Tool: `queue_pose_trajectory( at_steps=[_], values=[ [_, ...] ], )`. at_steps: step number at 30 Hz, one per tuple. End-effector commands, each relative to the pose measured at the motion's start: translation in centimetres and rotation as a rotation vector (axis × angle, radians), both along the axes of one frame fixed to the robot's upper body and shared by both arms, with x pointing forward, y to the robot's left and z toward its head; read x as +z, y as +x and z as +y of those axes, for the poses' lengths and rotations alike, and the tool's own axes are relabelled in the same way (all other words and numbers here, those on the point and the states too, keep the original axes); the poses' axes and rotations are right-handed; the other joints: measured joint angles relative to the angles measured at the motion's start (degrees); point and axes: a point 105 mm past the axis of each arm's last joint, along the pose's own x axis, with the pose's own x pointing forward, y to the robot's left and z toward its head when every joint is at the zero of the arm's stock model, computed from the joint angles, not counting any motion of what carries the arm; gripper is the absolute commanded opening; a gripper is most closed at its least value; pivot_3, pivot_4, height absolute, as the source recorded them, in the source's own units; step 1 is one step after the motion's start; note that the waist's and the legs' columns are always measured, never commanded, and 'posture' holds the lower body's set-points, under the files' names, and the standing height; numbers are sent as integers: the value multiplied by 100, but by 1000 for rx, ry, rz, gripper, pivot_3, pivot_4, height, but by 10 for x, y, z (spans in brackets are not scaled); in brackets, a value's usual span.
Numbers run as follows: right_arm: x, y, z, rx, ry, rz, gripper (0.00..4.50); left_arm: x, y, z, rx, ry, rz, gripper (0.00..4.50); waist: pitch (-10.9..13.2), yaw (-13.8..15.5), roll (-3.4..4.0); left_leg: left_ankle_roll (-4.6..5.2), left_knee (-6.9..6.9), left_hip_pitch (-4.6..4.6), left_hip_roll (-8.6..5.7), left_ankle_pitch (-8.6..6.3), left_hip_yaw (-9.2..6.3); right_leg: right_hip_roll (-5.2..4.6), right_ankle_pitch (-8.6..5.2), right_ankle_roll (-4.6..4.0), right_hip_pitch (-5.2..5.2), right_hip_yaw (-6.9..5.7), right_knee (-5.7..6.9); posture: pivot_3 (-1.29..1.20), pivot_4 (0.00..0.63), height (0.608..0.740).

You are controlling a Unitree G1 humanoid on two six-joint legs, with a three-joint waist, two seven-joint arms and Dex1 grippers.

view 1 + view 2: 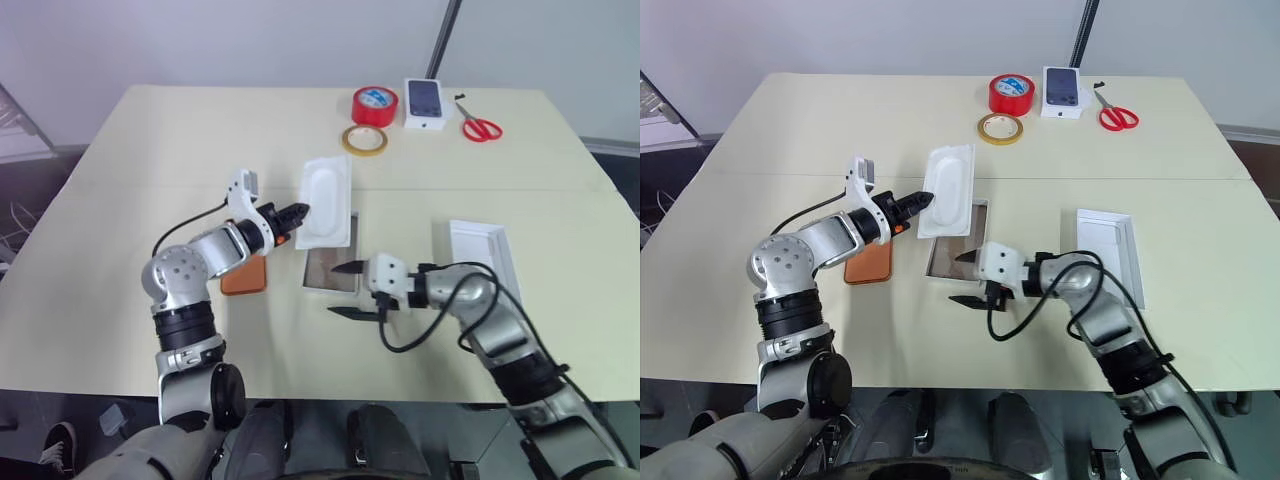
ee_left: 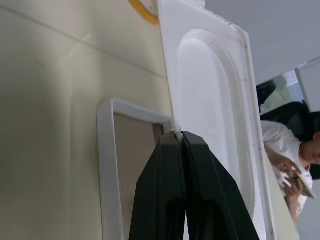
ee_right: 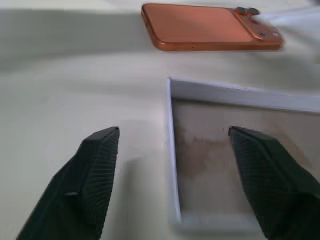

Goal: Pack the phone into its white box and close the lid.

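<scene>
The orange phone (image 1: 245, 277) lies back up on the table, partly under my left forearm; in the right wrist view the phone (image 3: 200, 27) lies just beyond the box. The white box (image 1: 335, 262) sits open at mid-table with a brownish floor and a low white wall (image 3: 235, 92). My left gripper (image 1: 300, 212) is shut on the edge of a white moulded insert tray (image 1: 327, 195), held tilted above the box's far end. In the left wrist view the gripper (image 2: 179, 134) pinches the tray (image 2: 215, 100). My right gripper (image 1: 335, 290) is open at the box's near end, and in its wrist view the gripper (image 3: 174, 131) straddles the wall.
A second shallow white box part (image 1: 480, 245) lies to the right. At the far edge are a red tape roll (image 1: 374, 105), a yellow tape ring (image 1: 364, 140), a small box printed with a dark phone (image 1: 425, 103) and red scissors (image 1: 480, 125). A person (image 2: 295, 155) sits beyond the table.
</scene>
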Motion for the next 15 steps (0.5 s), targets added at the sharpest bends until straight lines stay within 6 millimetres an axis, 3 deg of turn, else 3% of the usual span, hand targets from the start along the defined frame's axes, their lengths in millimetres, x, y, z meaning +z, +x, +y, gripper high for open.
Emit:
queue_pose_trajectory(
  at_steps=[1,6,11,15],
  values=[
    [20,-7,-29,-55,16,-9,3348,10,-7,2,-14,31,-51,0,1,1,-2,4,0,0,0,-2,-2,1,0,0,1,0,0,0,150,740],
    [8,-8,-83,-182,-115,-4,3348,-5,-19,-4,-55,62,-16,0,2,-11,-3,23,-2,1,1,-13,-2,1,0,0,2,2,-2,0,150,740],
    [16,4,-93,-233,-113,-73,3348,-15,-24,-7,-56,75,6,0,2,-15,-4,24,-2,3,3,-13,-1,5,1,-1,1,4,-1,0,150,740],
    [24,11,-79,-220,-69,-124,3413,-18,-24,-10,-69,98,8,1463,3,-4,-5,22,-2,2,3,-12,-1,5,1,-1,2,4,-2,0,150,740]
  ],
)
